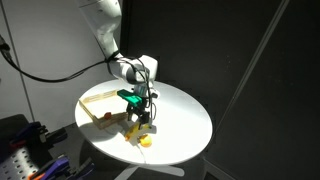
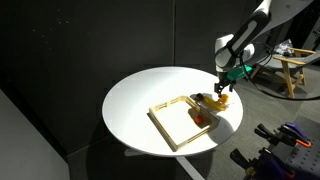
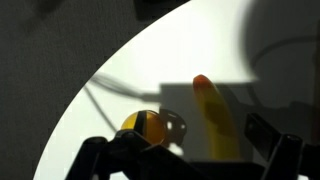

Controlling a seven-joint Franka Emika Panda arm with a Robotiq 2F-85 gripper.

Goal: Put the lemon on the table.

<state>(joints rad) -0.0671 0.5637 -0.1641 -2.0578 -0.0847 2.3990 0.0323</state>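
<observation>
Gripper (image 1: 142,118) spread wide and empty over the lemon (image 3: 143,125), low centre of the wrist view; it looks settled on the counter (image 1: 185,120); lift straight, sparing the banana (image 3: 213,120).

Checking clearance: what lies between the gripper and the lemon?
Nothing: the wrist view shows the lemon right before the open gripper, with no object between.

Lab: black curtain backdrop (image 2: 90,40), robot arm (image 1: 102,28) over white table (image 2: 135,100).
</observation>
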